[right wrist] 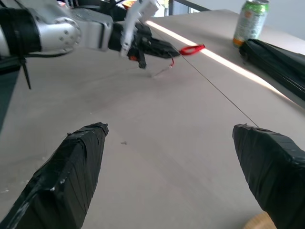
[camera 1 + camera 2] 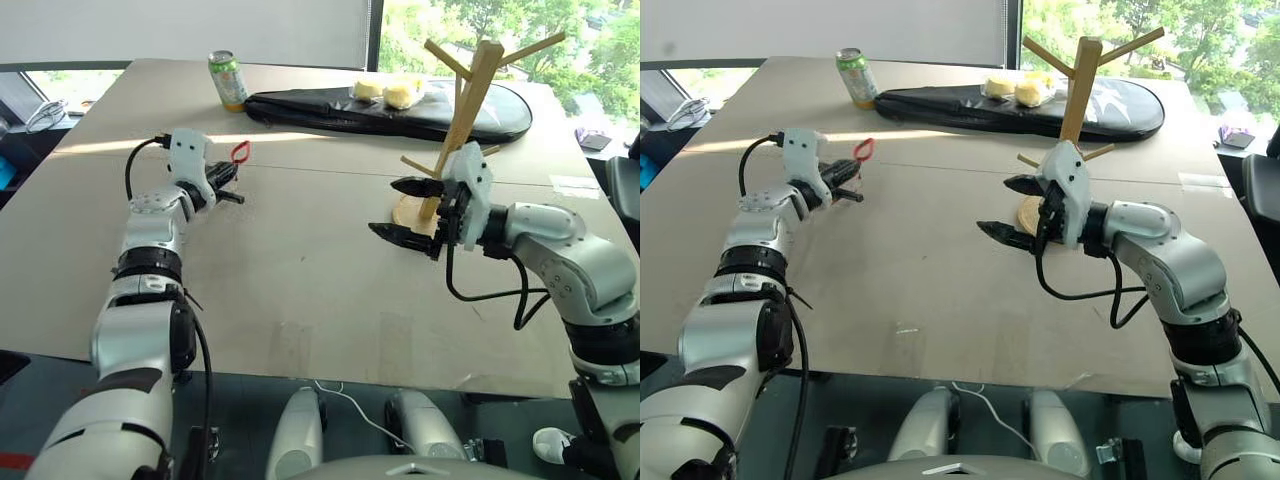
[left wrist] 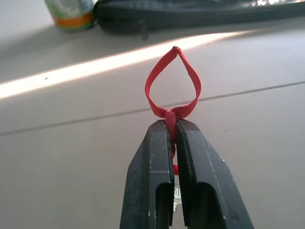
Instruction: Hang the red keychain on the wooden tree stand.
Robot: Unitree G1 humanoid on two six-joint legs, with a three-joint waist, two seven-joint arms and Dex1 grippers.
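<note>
Left gripper (image 3: 173,125) jaws clamp red keychain (image 3: 172,83), loop ahead; right gripper (image 2: 408,211) jaws wide. Thread loop over wooden tree stand (image 2: 470,100) peg.

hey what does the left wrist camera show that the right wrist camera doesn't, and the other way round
Left wrist view alone: a close look at the left claw shut on the base of the red keychain, its loop standing free above the fingertips.

Right wrist view alone: the right claw open, its two fingers wide apart over the table, a pale bit of the wooden tree stand at the frame edge, and the left claw seen from the side, with something thin and silvery dangling beneath it.

Both: the red keychain, the green soda can, the black bag and the sunlit stripe on the table.
</note>
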